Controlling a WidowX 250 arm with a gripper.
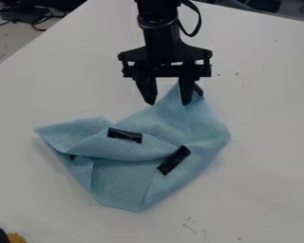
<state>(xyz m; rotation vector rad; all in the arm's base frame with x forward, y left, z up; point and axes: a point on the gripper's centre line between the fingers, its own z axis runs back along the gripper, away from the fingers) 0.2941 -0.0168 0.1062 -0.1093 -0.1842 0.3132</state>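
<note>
Camera view: blue cloth [123, 178] partly folded, creases unsmoothed, mid-frame on counter [265, 123]; tool [169, 101] at its upper edge, fingers spread, grasping nothing.

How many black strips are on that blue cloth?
2 in plain sight: one strip on the blue cloth's upper-left fold, the other slanting across its right part. A dark spot near the left edge may be another, mostly hidden.
</note>
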